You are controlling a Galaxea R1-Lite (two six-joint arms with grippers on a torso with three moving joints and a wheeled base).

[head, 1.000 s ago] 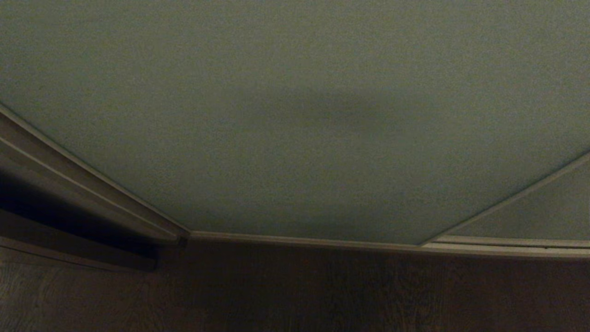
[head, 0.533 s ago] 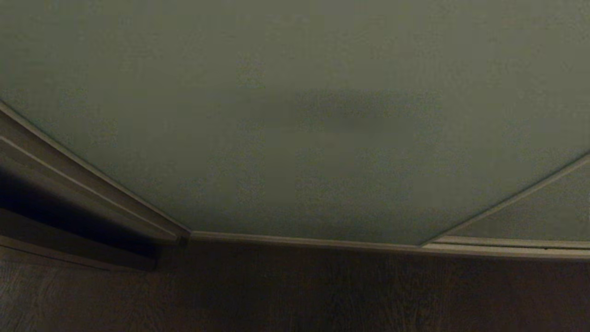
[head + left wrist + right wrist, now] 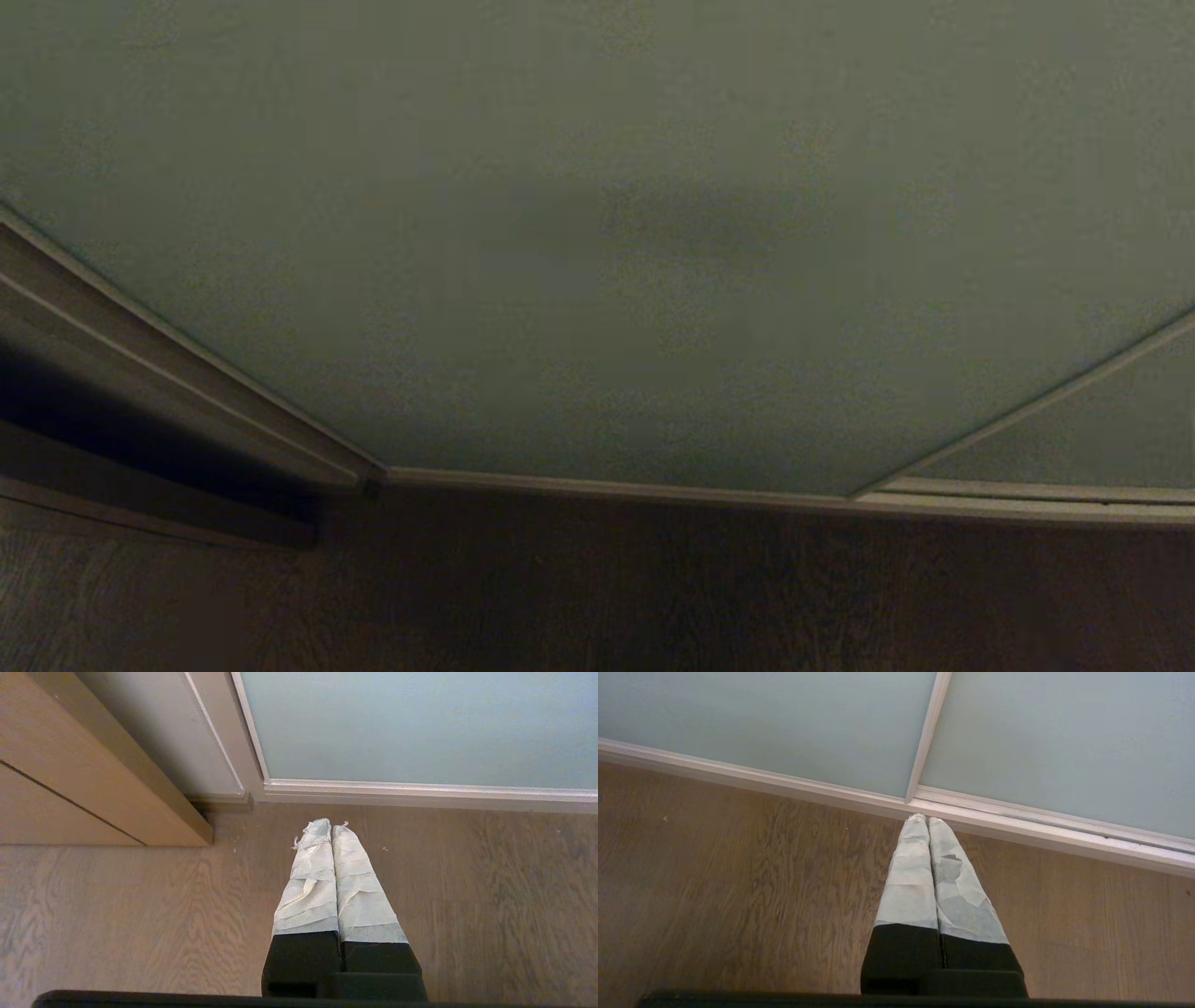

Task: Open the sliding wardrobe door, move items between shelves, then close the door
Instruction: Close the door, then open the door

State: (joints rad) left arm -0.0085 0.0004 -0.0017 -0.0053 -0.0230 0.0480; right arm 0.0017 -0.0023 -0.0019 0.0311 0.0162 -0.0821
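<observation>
Sliding wardrobe door (image 3: pixel 597 233) fills most of head view, top edge down to lower third; pale grey-green panel, slim light frame. Its bottom rail (image 3: pixel 616 487) runs across lower-centre. Door looks shut at this end: left edge meets the wardrobe side frame (image 3: pixel 177 392), which slants across centre-left. Second panel (image 3: pixel 1092 429) sits lower right, behind a diagonal frame strip (image 3: pixel 1027 411). No shelves or toys visible in any view. Neither arm in head view.

Left gripper (image 3: pixel 331 826): centre of left wrist view, tape-wrapped fingers (image 3: pixel 310 882) pressed together, fully closed, holding nothing. Tips hang over wood floor (image 3: pixel 117 905), short of the door's bottom frame (image 3: pixel 420 792), not touching it. Door panel (image 3: pixel 411 723) fills upper right of that view; wooden cabinet side (image 3: pixel 70 774) upper left; door corner upper-centre.

Right gripper (image 3: pixel 927 818): centre of right wrist view, wrapped fingers (image 3: pixel 910 877) also pressed together, empty. Tips line up in the pic w/ the floor rail (image 3: pixel 1017 826), just below where the vertical frame strip (image 3: pixel 927 732) between the two panels comes down. Can't tell if tips touch the rail. Wood floor (image 3: pixel 714 882) fills lower half of frame.
</observation>
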